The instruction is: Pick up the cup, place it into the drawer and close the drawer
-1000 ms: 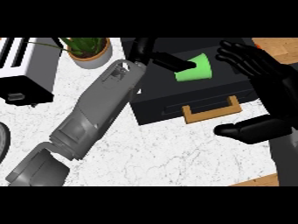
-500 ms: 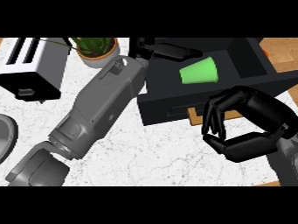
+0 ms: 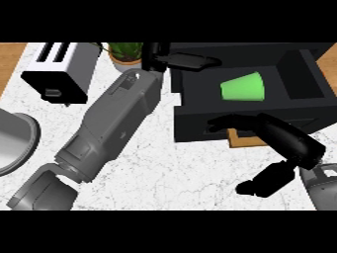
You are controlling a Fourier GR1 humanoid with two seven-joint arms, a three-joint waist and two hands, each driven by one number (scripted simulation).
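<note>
Single head view, from the robot's side, set over the desk [image 3: 172, 168], facing steeply down onto its top, close in

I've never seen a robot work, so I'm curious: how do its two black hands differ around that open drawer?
The left hand lies at the far left corner of the drawer, while the right hand is at its front, by the wooden handle. The left hand's fingers stretch out fairly straight; the right hand's bend toward the drawer front, thumb spread wide. Both are black, and neither holds the green cup lying inside.
</note>
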